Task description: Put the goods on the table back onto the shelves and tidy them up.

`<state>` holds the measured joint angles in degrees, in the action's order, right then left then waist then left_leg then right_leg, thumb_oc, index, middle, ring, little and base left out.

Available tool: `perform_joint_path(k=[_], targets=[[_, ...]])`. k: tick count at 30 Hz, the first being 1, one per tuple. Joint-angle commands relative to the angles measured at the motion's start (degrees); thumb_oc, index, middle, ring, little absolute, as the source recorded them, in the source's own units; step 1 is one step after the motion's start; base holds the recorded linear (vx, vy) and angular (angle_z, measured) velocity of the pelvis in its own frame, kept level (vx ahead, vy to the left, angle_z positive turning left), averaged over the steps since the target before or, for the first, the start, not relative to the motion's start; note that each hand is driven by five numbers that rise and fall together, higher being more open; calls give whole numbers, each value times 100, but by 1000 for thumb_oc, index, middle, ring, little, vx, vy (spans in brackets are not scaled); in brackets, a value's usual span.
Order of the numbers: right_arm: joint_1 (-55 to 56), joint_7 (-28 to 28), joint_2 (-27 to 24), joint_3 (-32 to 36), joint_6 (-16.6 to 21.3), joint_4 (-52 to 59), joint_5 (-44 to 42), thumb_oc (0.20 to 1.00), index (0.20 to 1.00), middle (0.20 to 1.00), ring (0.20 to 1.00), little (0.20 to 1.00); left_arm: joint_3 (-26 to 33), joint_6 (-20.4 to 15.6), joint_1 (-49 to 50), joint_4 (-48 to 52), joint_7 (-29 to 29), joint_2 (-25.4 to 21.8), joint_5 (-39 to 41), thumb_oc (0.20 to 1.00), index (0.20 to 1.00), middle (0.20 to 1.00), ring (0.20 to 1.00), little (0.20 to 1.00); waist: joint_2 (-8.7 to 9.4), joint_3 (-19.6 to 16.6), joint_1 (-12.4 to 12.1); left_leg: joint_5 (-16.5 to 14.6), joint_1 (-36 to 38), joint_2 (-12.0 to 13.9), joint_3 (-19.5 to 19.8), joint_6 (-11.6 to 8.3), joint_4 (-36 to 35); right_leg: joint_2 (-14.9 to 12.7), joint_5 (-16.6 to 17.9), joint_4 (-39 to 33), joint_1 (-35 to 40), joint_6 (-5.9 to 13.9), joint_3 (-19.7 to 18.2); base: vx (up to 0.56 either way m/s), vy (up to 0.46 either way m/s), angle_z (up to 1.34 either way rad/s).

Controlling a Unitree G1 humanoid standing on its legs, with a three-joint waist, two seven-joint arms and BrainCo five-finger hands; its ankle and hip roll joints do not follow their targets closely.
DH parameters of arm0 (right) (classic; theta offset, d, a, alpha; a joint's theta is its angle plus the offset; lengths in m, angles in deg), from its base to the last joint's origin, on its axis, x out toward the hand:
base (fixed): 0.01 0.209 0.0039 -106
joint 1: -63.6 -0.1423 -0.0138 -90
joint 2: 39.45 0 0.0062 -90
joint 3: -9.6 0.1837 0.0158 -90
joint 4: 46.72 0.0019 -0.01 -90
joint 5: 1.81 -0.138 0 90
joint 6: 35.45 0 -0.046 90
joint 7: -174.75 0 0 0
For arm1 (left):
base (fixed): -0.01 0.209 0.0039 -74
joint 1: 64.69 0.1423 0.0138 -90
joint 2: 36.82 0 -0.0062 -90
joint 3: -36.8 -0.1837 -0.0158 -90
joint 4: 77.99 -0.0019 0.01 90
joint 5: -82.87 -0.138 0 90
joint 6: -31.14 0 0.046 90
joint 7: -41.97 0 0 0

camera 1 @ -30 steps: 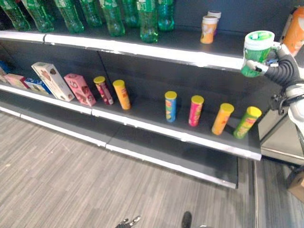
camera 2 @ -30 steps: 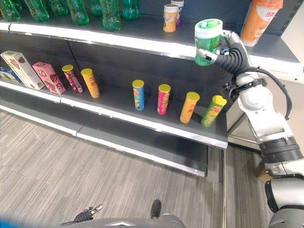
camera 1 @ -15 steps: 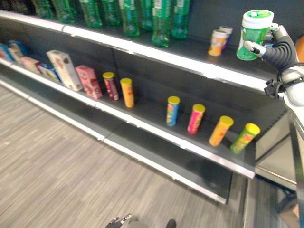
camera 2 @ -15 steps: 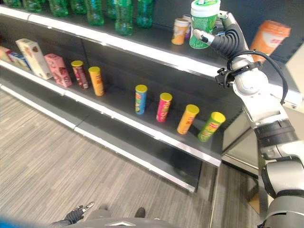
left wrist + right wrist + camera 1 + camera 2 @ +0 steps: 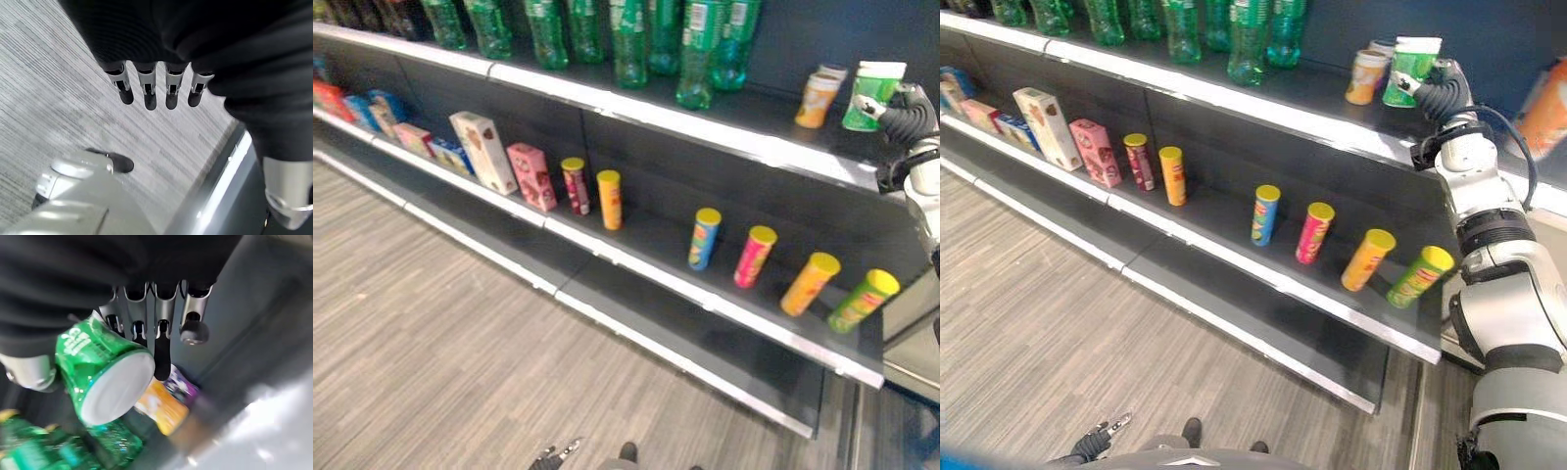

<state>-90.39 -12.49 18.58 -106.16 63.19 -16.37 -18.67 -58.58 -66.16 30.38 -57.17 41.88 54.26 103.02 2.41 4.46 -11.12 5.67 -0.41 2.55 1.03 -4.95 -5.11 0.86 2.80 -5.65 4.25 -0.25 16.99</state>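
Note:
A green cup with a white lid (image 5: 1410, 72) is held upright in my right hand (image 5: 1442, 88), fingers and thumb curled round it. It sits low over the top shelf (image 5: 724, 127), right beside an orange cup (image 5: 816, 100) with a purple one behind it. The right wrist view has the green cup (image 5: 105, 374) between my thumb and fingers, with the orange cup (image 5: 161, 411) just past it. I cannot tell whether the green cup's base touches the shelf. My left hand (image 5: 1102, 436) hangs low over the floor, its fingers (image 5: 149, 88) relaxed and holding nothing.
Green bottles (image 5: 695, 49) line the top shelf left of the cups. On the middle shelf stand several chip cans (image 5: 754, 257), and pink and white boxes (image 5: 484, 152) further left. An orange bottle (image 5: 1545, 93) stands at the far right.
The camera has shifted. My right hand has carried the green cup from in front of the shelf edge in over the top shelf, down beside the orange cup.

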Motion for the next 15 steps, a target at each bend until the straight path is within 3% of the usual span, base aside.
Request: perform_joint_path(k=[1, 15], targets=[[-769, -236, -49, -324, 116, -176, -156, 200, 200, 200, 200, 200, -388, -137, -51, -187, 86, -280, 213, 1000, 1000, 1000, 1000, 1000, 349, -135, -160, -124, -80, 119, -16, -202, 11, -422, -372, 65, 296, 581, -305, 49, -6, 18], [-574, -519, 346, -240, 102, -47, 97, 200, 200, 200, 200, 200, -581, -75, -154, -169, 191, -182, 140, 1000, 1000, 1000, 1000, 1000, 333, -113, -162, -146, -85, 95, 114, -188, 11, -459, -392, 65, 328, 621, -90, 21, -3, 11]])
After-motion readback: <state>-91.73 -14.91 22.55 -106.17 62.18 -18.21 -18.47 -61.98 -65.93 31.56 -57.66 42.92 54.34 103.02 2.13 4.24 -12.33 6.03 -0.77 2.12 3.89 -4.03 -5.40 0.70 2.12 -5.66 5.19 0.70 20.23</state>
